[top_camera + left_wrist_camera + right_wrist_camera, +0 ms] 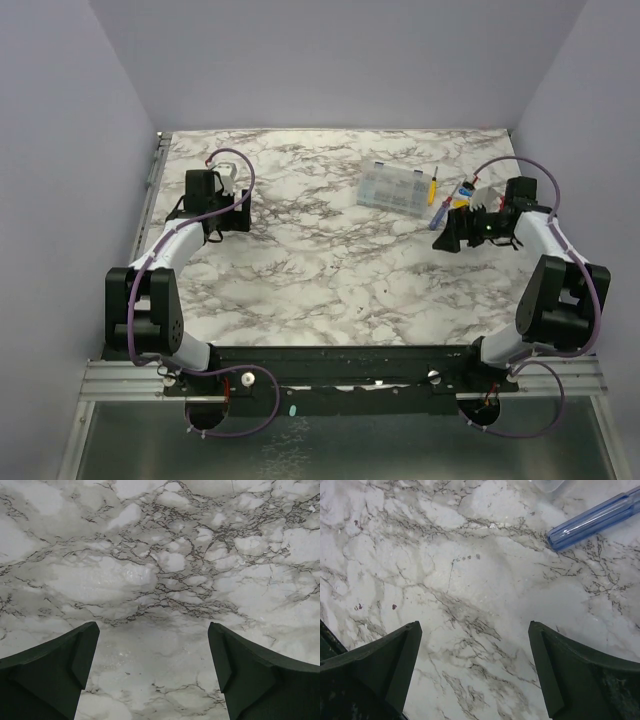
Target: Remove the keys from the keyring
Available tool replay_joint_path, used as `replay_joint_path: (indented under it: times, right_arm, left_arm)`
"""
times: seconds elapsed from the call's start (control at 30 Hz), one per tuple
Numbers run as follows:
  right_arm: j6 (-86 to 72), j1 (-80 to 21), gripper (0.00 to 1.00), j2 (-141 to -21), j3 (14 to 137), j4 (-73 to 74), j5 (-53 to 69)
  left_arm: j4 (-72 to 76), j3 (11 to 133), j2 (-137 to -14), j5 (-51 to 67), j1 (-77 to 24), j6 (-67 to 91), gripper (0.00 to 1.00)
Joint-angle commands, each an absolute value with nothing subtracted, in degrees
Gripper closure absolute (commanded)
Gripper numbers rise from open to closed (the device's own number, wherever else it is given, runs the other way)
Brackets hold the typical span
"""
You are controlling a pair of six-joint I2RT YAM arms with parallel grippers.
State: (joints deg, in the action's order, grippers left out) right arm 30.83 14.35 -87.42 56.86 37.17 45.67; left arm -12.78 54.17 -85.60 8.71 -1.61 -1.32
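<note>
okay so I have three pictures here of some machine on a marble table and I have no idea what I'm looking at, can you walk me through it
These are two robot arms bolted at the near edge of a marble-patterned table. The wide picture looks down from above and behind them. The other two come from cameras on the wrists, so the dark wedges at the bottom are each arm's own fingers. The left gripper is open over bare marble and holds nothing. The right gripper is also open and empty; near it lies a blue-handled screwdriver. The overhead view also shows a clear plastic compartment box and a yellow-handled screwdriver. I cannot make out any keys in these pictures.
</note>
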Motion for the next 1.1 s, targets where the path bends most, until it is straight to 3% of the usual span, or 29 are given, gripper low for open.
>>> replay_joint_path:
  times: [0.0,0.3,0.53,0.7,1.07]
  right_arm:
    - [25.04,14.48,0.0,-88.67,61.05,35.63,42.79]
    - [23.64,17.91,0.01,-96.06,76.45,40.27,33.16]
    - [24.06,19.78,0.18,-107.94,87.23,42.55,22.31]
    - [25.39,19.82,0.32,-113.15,89.07,42.41,19.56]
    - [28.66,19.71,0.38,-116.97,85.34,40.08,18.71]
  left_arm:
    - [-11.9,53.37,-82.88,9.14,-1.47,-1.41,0.01]
    - [-11.17,52.79,-82.54,9.17,-1.43,-1.58,0.01]
    - [-10.97,52.64,-82.03,10.17,-1.43,-1.58,0.01]
    - [-10.92,52.67,-81.78,10.39,-1.41,-1.64,0.01]
    - [-10.82,52.65,-81.77,10.86,-1.49,-1.67,0.01]
